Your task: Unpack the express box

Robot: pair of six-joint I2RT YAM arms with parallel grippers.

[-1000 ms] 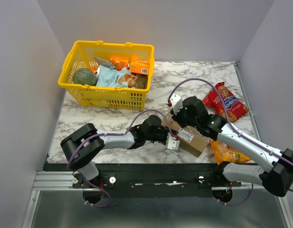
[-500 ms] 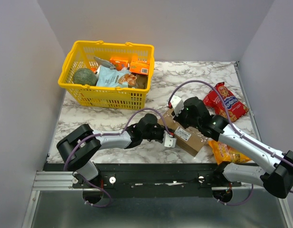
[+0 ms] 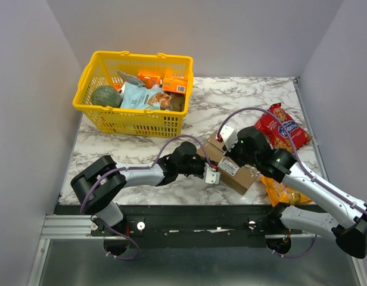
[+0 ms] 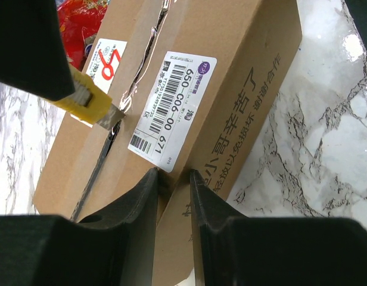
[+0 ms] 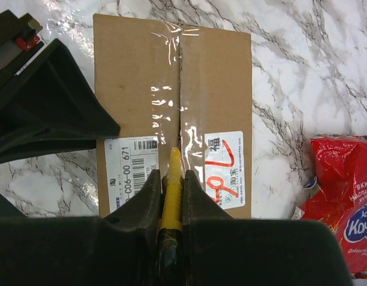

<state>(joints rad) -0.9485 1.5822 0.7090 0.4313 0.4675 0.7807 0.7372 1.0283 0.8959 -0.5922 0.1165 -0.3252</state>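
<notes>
**A:** Where is the box?

**B:** The cardboard box (image 3: 246, 177) lies flat on the marble counter (image 3: 142, 149), lower centre of the overhead view. Its taped seam (image 5: 179, 89) faces up.

**A:** And the right end effector?

**B:** The right end effector (image 5: 171, 179) is pressed tight on a yellow knife (image 4: 88, 98). The blade tip touches the seam, between the barcode label (image 5: 131, 170) and the white sticker (image 5: 224, 167) with the red scribble.

**A:** The left one?

**B:** The left end effector (image 4: 173, 176) sits at the box's edge just beside the label, with only a slim gap between its fingers. I cannot tell whether they pinch the cardboard.

**A:** Anything else around?

**B:** A yellow basket (image 3: 136, 122) stands at the upper left. A red snack bag (image 3: 283, 128) lies to the upper right of the box, and an orange snack bag (image 3: 282, 192) just beside its lower right.
</notes>
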